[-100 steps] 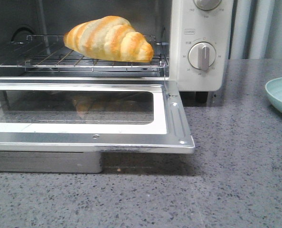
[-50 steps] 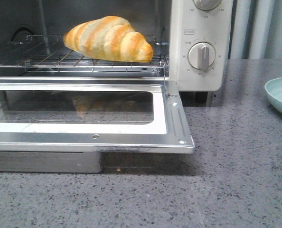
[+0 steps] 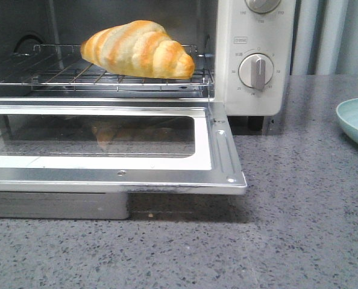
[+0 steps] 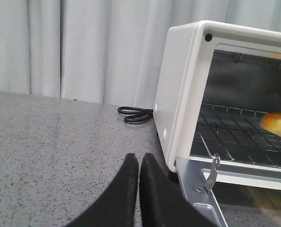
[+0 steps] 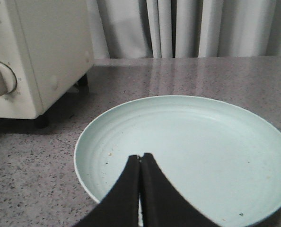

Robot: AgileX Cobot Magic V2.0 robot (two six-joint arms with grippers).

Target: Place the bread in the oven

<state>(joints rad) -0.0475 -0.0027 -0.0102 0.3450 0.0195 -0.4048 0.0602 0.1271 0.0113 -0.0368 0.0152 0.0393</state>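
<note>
The bread, a striped golden and cream croissant roll, lies on the wire rack inside the cream-white oven. The glass door hangs open and flat. In the left wrist view the oven stands beside my left gripper, which is shut and empty over the counter; a tip of the bread shows on the rack. My right gripper is shut and empty above a pale blue plate. Neither gripper shows in the front view.
The pale blue plate sits at the right on the grey speckled counter. A black power cord lies coiled behind the oven's left side. The open door juts out over the counter. Grey curtains hang behind.
</note>
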